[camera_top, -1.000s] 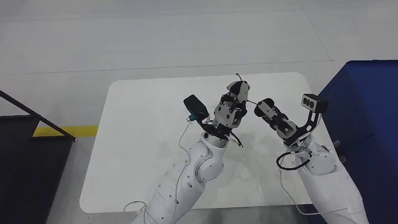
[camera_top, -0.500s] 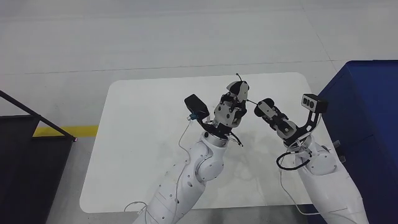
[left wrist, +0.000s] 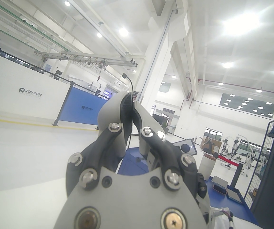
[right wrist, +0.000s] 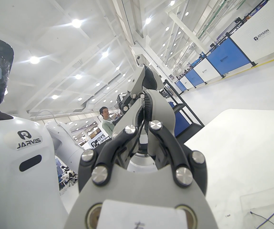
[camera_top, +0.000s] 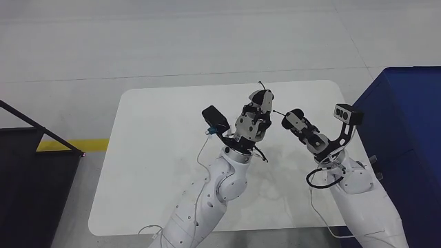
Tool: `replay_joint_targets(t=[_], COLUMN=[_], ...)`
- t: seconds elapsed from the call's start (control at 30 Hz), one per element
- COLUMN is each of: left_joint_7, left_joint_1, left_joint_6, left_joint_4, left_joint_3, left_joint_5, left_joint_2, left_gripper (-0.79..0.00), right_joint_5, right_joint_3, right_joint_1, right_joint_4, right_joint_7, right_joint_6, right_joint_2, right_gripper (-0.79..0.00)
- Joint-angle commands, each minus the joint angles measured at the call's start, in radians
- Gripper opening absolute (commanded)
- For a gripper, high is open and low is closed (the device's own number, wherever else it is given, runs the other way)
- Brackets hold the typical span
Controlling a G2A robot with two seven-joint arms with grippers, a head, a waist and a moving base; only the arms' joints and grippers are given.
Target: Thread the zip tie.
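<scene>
Both arms are raised over the white table (camera_top: 158, 172), fingertips nearly meeting. My left gripper (camera_top: 261, 100) is shut on a thin black zip tie (camera_top: 260, 84). The tie's head end curls up past the fingertips, seen as a black strand (left wrist: 130, 83) above the left gripper (left wrist: 133, 96). A fine stretch of another tie (camera_top: 277, 112) points towards the left gripper from my right gripper (camera_top: 287, 116), which is shut on it. In the right wrist view the right gripper (right wrist: 144, 94) stands shut, with a finger of the left gripper (right wrist: 140, 76) just beyond it.
A blue cabinet (camera_top: 406, 117) stands close beside the right arm at the table's right edge. A black railing (camera_top: 38, 129) runs at the far left. A thin white cable (camera_top: 200, 157) hangs by the left arm.
The left gripper with the zip tie has drifted very slightly to the left. The right arm has kept still.
</scene>
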Motion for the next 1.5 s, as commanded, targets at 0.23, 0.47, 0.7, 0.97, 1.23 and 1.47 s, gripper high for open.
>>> replay_joint_targets(t=[0.23, 0.47, 0.7, 0.97, 1.23, 1.47], left_joint_7=[0.021, 0.008, 0.004, -0.038, -0.056, -0.053], left_joint_1=[0.009, 0.004, -0.002, 0.002, 0.006, 0.006], left_joint_6=[-0.016, -0.026, -0.026, -0.029, -0.03, -0.03], left_joint_4=[-0.016, -0.004, 0.007, 0.019, 0.014, 0.017], left_joint_3=[-0.005, -0.003, -0.006, -0.008, -0.014, -0.016], left_joint_5=[0.014, 0.016, 0.016, 0.016, -0.018, -0.03], left_joint_2=[-0.003, -0.007, -0.012, -0.014, -0.019, -0.024], left_gripper=[-0.785, -0.785, -0.785, -0.785, -0.785, -0.785], right_joint_5=[0.0, 0.0, 0.0, 0.0, -0.02, -0.035], right_joint_3=[0.0, 0.0, 0.0, 0.0, 0.003, 0.004], right_joint_1=[0.0, 0.0, 0.0, 0.0, -0.008, -0.011], right_joint_4=[0.0, 0.0, 0.0, 0.0, -0.024, -0.026], right_joint_7=[0.0, 0.0, 0.0, 0.0, -0.029, -0.058], right_joint_6=[0.0, 0.0, 0.0, 0.0, 0.021, 0.011], right_joint_2=[0.0, 0.0, 0.0, 0.0, -0.001, -0.003], right_gripper=[-0.785, -0.785, -0.785, -0.785, -0.785, -0.785])
